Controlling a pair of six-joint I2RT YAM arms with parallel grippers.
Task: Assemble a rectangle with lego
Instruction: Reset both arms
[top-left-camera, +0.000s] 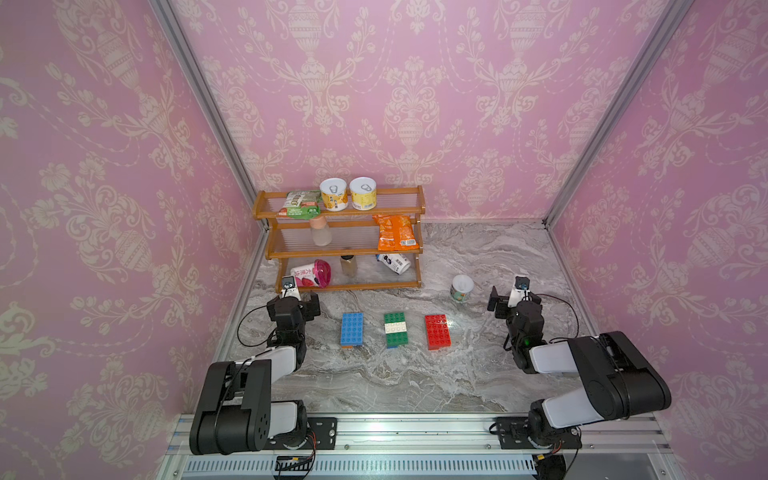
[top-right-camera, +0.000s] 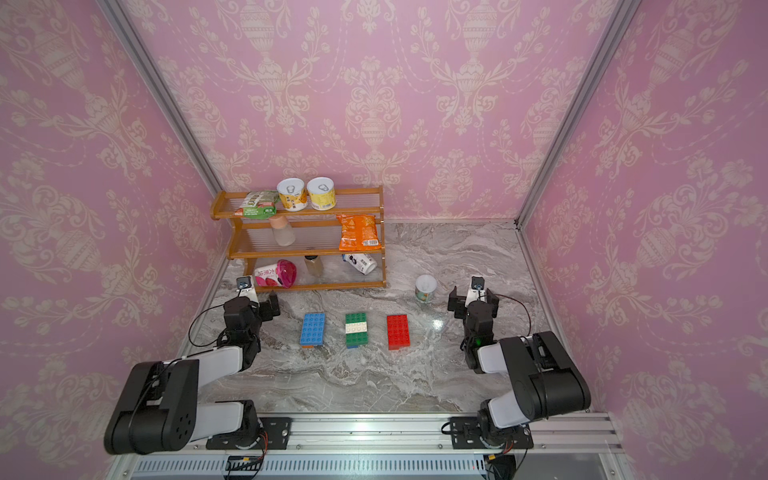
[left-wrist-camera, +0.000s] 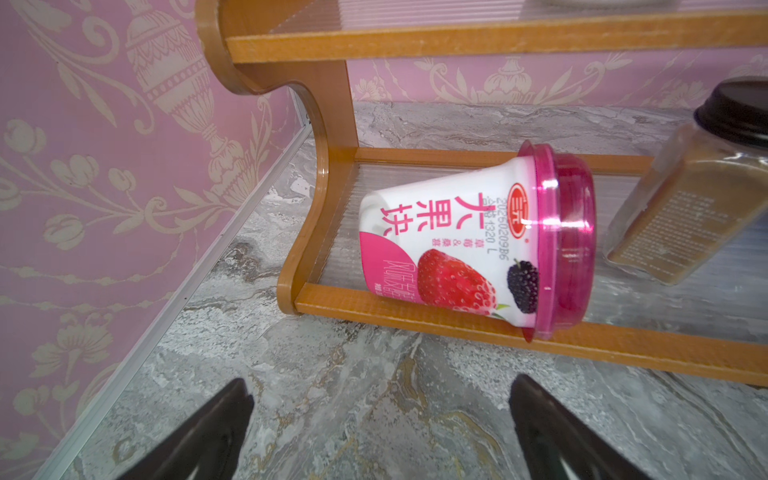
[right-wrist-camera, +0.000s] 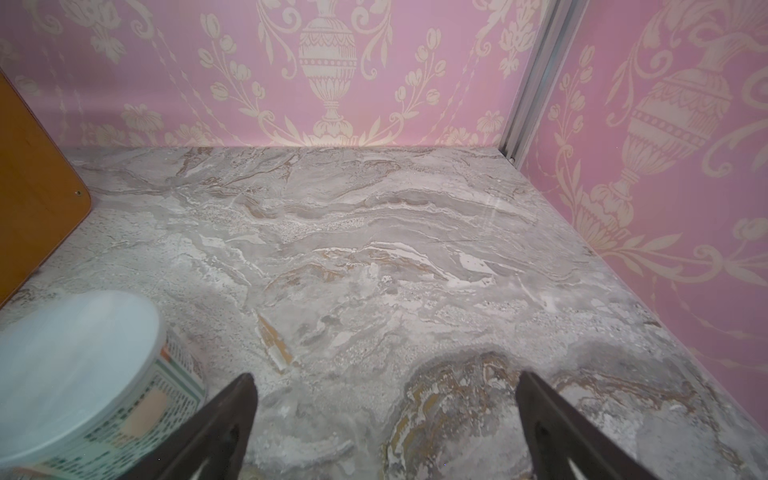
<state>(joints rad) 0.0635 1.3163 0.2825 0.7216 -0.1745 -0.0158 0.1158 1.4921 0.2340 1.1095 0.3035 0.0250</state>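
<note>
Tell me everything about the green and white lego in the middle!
The green and white lego block is a studded plastic rectangle, green at both ends with a white band across its middle. It lies flat, studs up, on the marble table, its long side pointing toward the shelf. It sits between the blue block and the red block, apart from both. A blue lego piece touches it from beneath.

**A robot lab cell dressed as a home**

A staged test booth is shown, not a lived-in room. Pink wallpaper (top-left-camera: 374, 104) with a cream urn print is fixed to three panels, which are held by bare aluminium posts (top-left-camera: 206, 95). A marble-print table (top-left-camera: 415, 386) is boxed in by them. A left arm (top-left-camera: 232, 399) and a right arm (top-left-camera: 606, 374) are bolted to an aluminium rail (top-left-camera: 415, 432) at the front, with cables left exposed. A wooden rack (top-left-camera: 345, 252) at the back is stocked like a pantry with cans (top-left-camera: 363, 193), a snack bag (top-left-camera: 395, 232) and a bottle (top-left-camera: 321, 230).
</note>
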